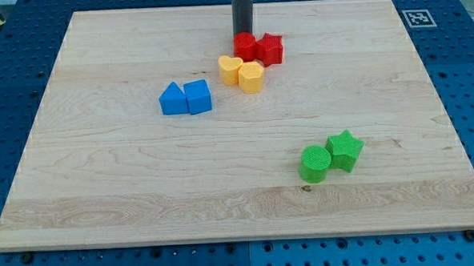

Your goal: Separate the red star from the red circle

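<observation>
Eight coloured blocks lie in four pairs on the wooden desk. My rig carries no hand, so there is no opening to report; the dark rod descends from the view's top, and my tip sits at the upper edge of the red circle, apparently touching it. The red star lies just to the view's right of the red circle, the two in contact. Below them, the yellow heart and a second yellow block of unclear shape touch each other. Toward the view's left, the blue triangle abuts a blue block. At lower right, well apart, the green circle touches the green star.
</observation>
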Controlling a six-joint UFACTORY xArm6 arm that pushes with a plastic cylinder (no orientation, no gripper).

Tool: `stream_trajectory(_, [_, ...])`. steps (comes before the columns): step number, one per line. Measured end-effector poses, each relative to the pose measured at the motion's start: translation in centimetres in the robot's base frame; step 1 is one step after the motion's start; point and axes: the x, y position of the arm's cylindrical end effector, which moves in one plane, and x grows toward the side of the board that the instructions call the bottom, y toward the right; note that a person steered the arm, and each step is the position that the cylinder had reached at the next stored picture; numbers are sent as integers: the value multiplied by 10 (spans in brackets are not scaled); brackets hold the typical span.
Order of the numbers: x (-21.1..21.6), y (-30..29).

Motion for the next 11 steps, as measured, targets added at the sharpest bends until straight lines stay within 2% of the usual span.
stream_trajectory(1, [4, -3])
stream_trajectory(3, [8, -101])
stream_trajectory(4, [9, -93])
stream_trajectory(6, [-4, 7])
stream_trajectory(7, [18, 58])
stream_trajectory(9, [125, 84])
stream_trajectory(11, [71, 43])
